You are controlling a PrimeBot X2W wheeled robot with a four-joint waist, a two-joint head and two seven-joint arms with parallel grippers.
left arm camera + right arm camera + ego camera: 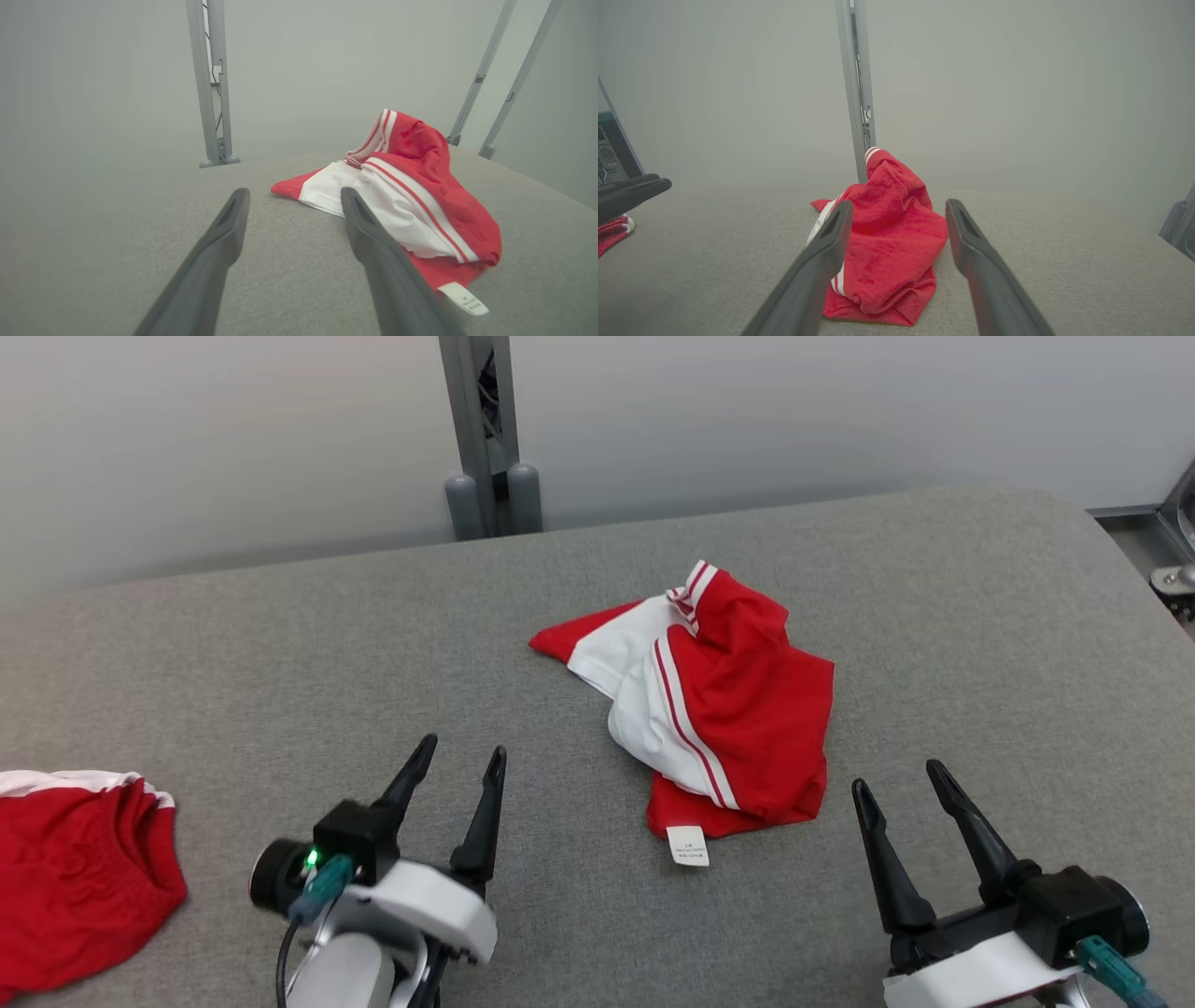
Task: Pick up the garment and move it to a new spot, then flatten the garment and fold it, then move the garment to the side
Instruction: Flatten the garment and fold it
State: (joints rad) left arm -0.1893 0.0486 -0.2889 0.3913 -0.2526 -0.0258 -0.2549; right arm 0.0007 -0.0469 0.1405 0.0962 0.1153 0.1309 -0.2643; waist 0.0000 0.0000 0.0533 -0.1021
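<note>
A grey, fabric-covered surface [280,653] with a rounded far-right corner carries 2 pieces of clothing, well apart. Near its middle, a little to the right, lies a crumpled garment [747,709] in red and white. Red cloth is bunched over a white panel, with thin red and white stripes along a seam and at a banded edge on the far side. 1 red corner points left and lies flat. A small white label [688,846] sticks out from the near edge and rests on the surface. At the left edge lies a second red garment [75,877] with a white band along its far side, partly cut off by the frame.
</note>
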